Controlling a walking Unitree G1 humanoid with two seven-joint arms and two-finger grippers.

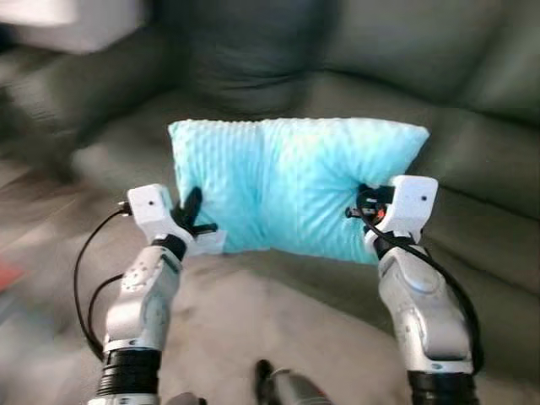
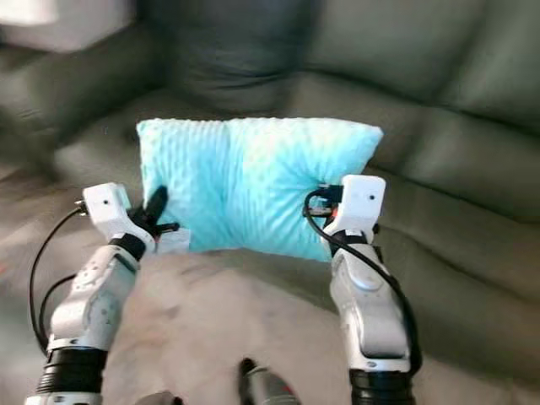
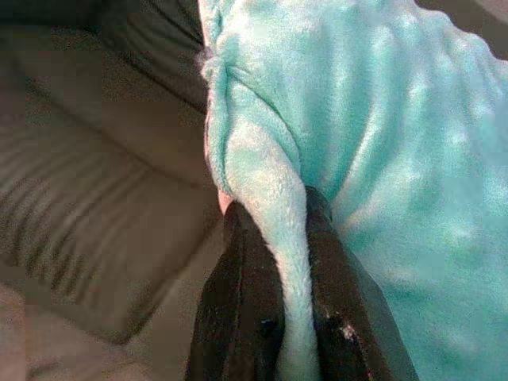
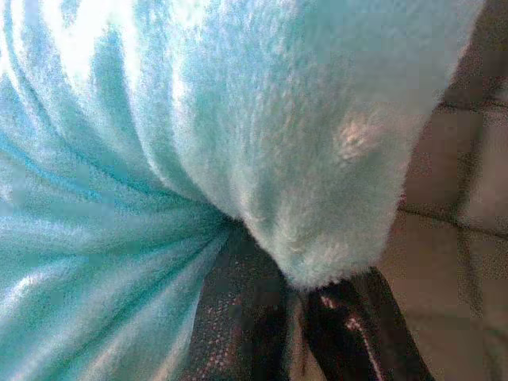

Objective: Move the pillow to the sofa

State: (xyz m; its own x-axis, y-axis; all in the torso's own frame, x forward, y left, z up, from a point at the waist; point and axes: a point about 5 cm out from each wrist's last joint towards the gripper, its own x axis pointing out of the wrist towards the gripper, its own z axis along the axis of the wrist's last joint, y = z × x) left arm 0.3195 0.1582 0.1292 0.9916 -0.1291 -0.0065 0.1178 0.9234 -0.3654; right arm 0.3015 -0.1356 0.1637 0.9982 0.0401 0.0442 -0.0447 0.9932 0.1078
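Observation:
A fluffy light-blue pillow (image 1: pixel 291 181) hangs in the air in front of me, stretched flat between both arms, above the front of a dark grey-green sofa (image 1: pixel 472 152). My left gripper (image 1: pixel 196 218) is shut on the pillow's lower left corner; in the left wrist view its black fingers (image 3: pixel 238 302) pinch a fold of the plush fabric (image 3: pixel 381 143). My right gripper (image 1: pixel 361 211) is shut on the pillow's lower right edge, and in the right wrist view its fingers (image 4: pixel 349 325) clamp a bunched corner of the pillow (image 4: pixel 198 119).
The sofa's seat cushions (image 2: pixel 439 219) run from the left across to the right behind the pillow, with the backrest (image 2: pixel 396 42) above. A beige floor (image 1: pixel 245 329) lies below my arms. A white object (image 1: pixel 76 21) sits blurred at the upper left.

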